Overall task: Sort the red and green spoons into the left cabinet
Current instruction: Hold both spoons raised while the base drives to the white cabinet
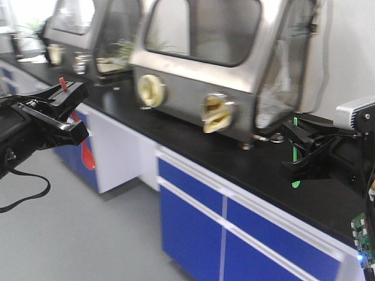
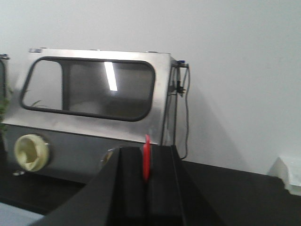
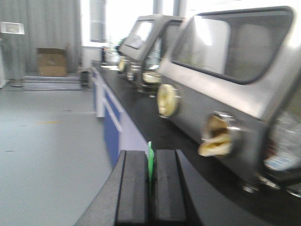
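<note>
I've got my left gripper (image 1: 79, 114) clamped on the one red spoon (image 1: 88, 157) and my right gripper (image 1: 304, 155) pinching the one green spoon (image 3: 150, 157), both thin smooth plastic, near two boxy steel chambers (image 1: 187, 88) on a black counter (image 1: 193, 143).

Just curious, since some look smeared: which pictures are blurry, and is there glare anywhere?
Front view: smeared in the background, the red spoon fairly sharp. Left wrist view: sharpest, with a bright light streak reflected in the glovebox window. Right wrist view: blurriest, far windows blown out white, the green spoon a fuzzy sliver.
</note>
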{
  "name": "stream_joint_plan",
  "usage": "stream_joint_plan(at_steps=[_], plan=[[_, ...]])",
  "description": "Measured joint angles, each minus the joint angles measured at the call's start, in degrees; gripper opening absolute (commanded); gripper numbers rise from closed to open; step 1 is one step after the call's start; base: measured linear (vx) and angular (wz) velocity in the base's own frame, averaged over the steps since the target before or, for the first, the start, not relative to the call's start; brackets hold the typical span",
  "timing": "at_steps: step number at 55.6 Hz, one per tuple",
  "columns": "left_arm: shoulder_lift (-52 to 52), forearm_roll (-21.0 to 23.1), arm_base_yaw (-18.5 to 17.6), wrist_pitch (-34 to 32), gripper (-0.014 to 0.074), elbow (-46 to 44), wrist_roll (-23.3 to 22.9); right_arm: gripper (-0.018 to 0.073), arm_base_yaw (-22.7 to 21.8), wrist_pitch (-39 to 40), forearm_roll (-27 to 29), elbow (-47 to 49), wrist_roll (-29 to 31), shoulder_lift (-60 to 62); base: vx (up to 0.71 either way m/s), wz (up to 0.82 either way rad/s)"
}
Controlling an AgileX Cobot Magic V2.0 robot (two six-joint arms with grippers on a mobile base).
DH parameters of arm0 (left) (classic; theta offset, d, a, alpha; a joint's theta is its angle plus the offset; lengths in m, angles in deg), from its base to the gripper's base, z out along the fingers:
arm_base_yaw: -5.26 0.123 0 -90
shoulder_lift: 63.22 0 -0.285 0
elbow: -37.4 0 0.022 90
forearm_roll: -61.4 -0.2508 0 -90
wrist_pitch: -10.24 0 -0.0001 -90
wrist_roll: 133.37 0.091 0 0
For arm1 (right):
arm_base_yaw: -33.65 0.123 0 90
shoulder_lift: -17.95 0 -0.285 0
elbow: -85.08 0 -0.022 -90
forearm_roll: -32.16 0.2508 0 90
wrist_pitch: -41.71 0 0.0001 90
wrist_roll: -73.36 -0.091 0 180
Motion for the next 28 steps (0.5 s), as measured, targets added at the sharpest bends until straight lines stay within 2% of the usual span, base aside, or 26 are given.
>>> stream_joint_plan(at_steps=[28], plan=[[0.00, 0.00, 0.00, 0.00, -0.0006, 0.00, 0.00, -0.0009, 0.00, 0.00, 0.00, 0.00, 0.00, 0.00, 0.02, 0.66]])
